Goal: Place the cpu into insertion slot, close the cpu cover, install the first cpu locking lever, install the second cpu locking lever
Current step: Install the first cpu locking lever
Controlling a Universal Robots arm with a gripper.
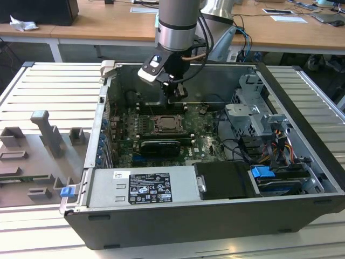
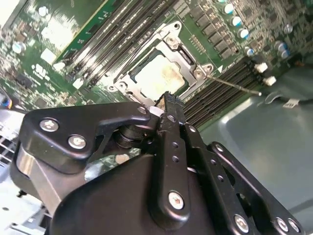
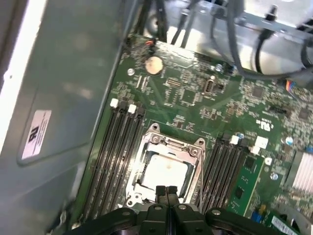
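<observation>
We find the hand [image 1: 175, 93] lowered into the uncovered computer case [image 1: 215, 218] on the slatted table [image 1: 48, 86], just above the insertion slot [image 1: 168, 124]. In both wrist views its fingertips [image 3: 159, 192] are pressed together, with nothing between them that we can make out. The cpu [image 3: 164, 171] already lies in the socket, its pale face showing through the window of the cpu cover [image 3: 171, 143], which appears to lie flat over it. In the second wrist view a thin locking lever [image 2: 234, 84] runs out from one corner of the socket across the memory slots [image 2: 222, 90], apparently not yet latched, while the tip of the hand sits close to the socket's near rim, apart from that lever. We judge the work to be at the lever stage. To do it well, we would use the joined fingertips as a single blunt pusher, keep contact on the rod itself and off the chip's face, and press steadily so that the lever swings under its catch without sliding off sideways into the neighbouring slots.
</observation>
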